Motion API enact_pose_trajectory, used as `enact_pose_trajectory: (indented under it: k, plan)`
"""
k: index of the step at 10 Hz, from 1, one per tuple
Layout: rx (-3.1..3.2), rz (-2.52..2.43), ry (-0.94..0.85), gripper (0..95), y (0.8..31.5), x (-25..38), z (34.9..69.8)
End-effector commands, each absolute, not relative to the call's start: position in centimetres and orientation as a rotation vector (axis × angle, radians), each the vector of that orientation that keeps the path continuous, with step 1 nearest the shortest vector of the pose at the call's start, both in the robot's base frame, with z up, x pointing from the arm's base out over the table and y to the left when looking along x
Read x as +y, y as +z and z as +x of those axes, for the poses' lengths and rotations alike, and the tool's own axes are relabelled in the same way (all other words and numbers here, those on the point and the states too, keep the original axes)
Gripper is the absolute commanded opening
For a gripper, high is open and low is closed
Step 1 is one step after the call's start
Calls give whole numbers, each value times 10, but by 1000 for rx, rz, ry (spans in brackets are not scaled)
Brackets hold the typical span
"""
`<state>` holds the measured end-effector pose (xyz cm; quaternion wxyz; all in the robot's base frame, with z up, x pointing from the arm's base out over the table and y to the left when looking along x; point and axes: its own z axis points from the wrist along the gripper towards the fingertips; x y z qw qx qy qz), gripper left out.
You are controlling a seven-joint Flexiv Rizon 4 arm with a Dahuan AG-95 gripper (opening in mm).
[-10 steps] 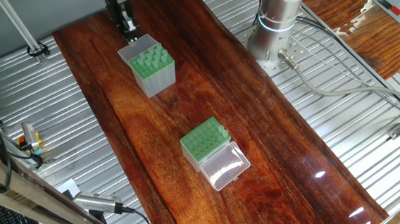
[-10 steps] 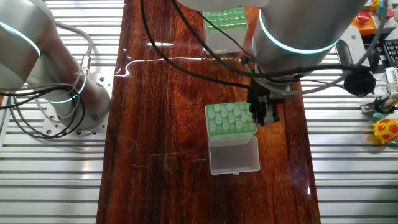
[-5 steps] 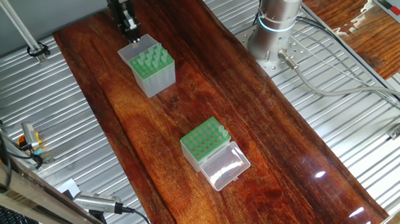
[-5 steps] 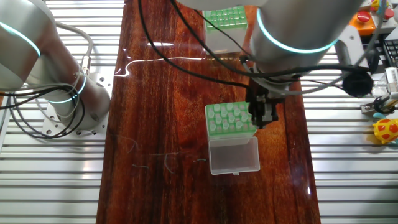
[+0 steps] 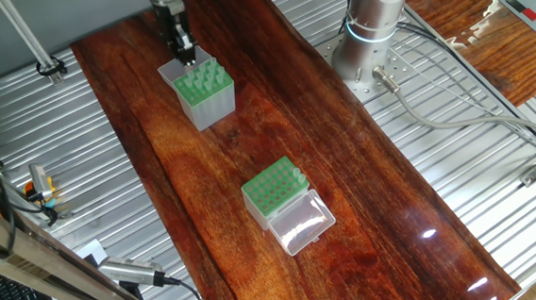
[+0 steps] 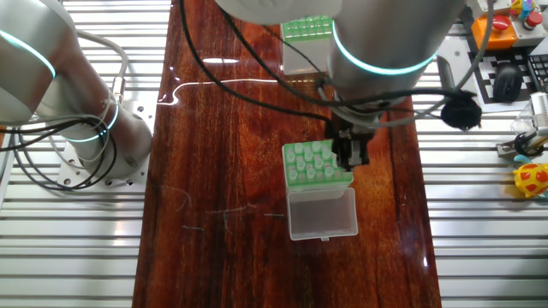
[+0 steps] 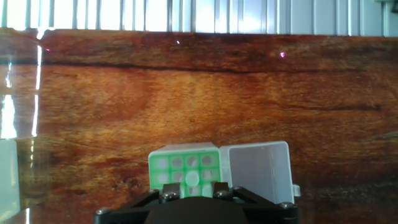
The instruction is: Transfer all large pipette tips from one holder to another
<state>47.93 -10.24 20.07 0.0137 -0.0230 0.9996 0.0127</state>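
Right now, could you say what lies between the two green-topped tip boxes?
Only bare reddish-brown wooden tabletop, between far box and near box, in one fixed view.

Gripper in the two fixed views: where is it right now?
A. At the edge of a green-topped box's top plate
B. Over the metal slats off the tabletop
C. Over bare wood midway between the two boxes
A: the gripper hangs right at one edge of the green-topped box, not over bare wood or slats.

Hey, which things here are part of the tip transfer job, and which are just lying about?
Job: tool, tips, tall holder, short holder.
Lying about: yellow toy, keyboard.
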Motion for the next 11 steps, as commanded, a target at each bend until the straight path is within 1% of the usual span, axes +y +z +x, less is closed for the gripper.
enact_pose_trajectory:
  k: [1,8,11]
  plan:
    - [3114,-60,26,190,193,-102,479]
    - [3135,-96,51,190,194,-103,479]
    - [3132,-73,43,190,176,-98,484]
